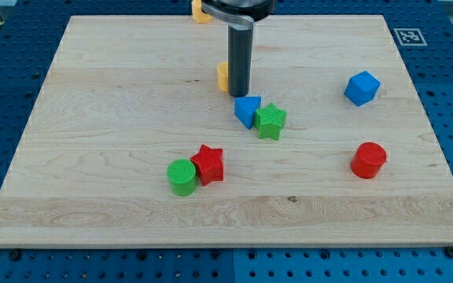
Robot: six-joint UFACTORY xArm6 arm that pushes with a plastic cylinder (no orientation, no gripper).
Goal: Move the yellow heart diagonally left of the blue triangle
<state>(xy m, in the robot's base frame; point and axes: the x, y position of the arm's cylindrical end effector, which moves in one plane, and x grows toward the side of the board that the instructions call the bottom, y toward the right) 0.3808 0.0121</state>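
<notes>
My tip (pixel 239 95) (bare rod end effector, no jaws, held nothing) sat touching the yellow heart (pixel 222 76) just to its left, blue triangle (pixel 247 109) just below; best w/ short slow nudges, approx thru heart's centre.

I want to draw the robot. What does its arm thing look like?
My arm ends in a straight, dark, round rod, almost black and a little shiny. Its lower end, my tip, is cut flat. At the view's top it joins a wider black round collar. No cables, stickers or markings show.
</notes>
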